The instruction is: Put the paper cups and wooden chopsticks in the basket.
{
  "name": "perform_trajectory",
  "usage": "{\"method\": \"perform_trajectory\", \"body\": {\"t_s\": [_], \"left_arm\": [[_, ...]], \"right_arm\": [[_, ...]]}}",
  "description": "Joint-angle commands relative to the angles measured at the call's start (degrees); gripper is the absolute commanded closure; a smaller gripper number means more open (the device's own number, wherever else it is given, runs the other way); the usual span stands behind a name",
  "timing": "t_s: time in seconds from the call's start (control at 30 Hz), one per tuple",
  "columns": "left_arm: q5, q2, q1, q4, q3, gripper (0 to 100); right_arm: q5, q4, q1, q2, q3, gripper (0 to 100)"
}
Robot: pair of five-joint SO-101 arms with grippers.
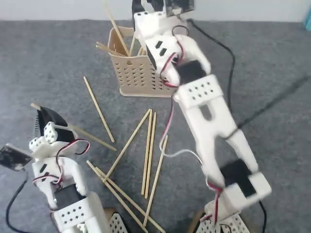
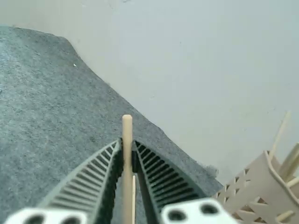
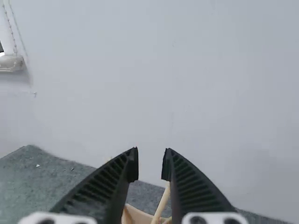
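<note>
1. While the left gripper (image 2: 126,144) sits at 8 o'clock in the high view, its jaws are clamped on a wooden chopstick (image 2: 126,126). A short stub pokes past the tips; the long end trails toward 4 o'clock and looks to touch the grey carpet (image 1: 58,58).
2. Handling, my read: the stick is light, stiff, thin and smooth. Held this near one end, it is likely to pivot in the jaws. A grip nearer the middle would carry steadier.
3. Mid-table, the loose chopsticks (image 1: 147,150) lie fanned and partly crossed, and one more (image 1: 98,109) lies apart toward 10 o'clock. They are flat on the carpet, so probably best pinched across the width, one at a time.
4. Far side, at 12 o'clock, the beige slotted basket (image 1: 138,73) stands upright with several sticks already leaning inside.
5. Above the basket, the right gripper (image 3: 149,161) has its jaws slightly apart with nothing between them.
</note>
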Motion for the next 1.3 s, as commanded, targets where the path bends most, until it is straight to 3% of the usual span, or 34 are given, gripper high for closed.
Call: {"method": "perform_trajectory", "body": {"t_s": [0.0, 0.23, 0.43, 0.53, 0.63, 0.73, 0.9, 1.07, 1.17, 1.27], "left_arm": [[0.35, -1.05, 0.53, 0.53, -0.4, 99], [0.35, -1.05, 0.53, 0.53, -0.4, 99], [0.62, -1.41, 0.53, 0.35, -0.66, 99], [0.62, -1.49, 0.53, 0.09, -2.15, 99], [0.35, -1.49, 0.53, 0.18, -6.2, 99], [0.26, -1.49, 0.62, -1.93, -10.42, 99], [0.35, -1.05, 5.54, -19.69, -12.44, 99], [0.35, -1.05, 15.03, -34.81, -12.79, 99], [-1.93, -0.44, 21.8, -33.76, -16.22, 99], [-9.41, 4.92, 28.84, -29.36, -22.9, 99]], "right_arm": [[-0.7, 15.96, 0.31, -12.88, -3.69, 91.2], [-0.7, 50.86, 1.36, -25.63, -3.6, 91.2], [-0.7, 74.51, 3.21, -27.91, -3.08, 91.2], [-0.7, 80.22, 3.21, -28.62, 3.69, 91.3], [-0.79, 79.16, 5.05, -30.64, 17.76, 91.7], [-0.7, 71.08, 5.58, -33.45, 34.64, 97.0], [-0.7, 50.42, 5.67, -41.63, 60.48, 98.8], [-0.97, 32.04, 5.67, -46.29, 76.92, 98.9], [-5.63, 21.05, 5.76, -46.37, 84.48, 99.0], [-7.56, 14.02, 5.76, -46.99, 89.49, 99.0]]}}
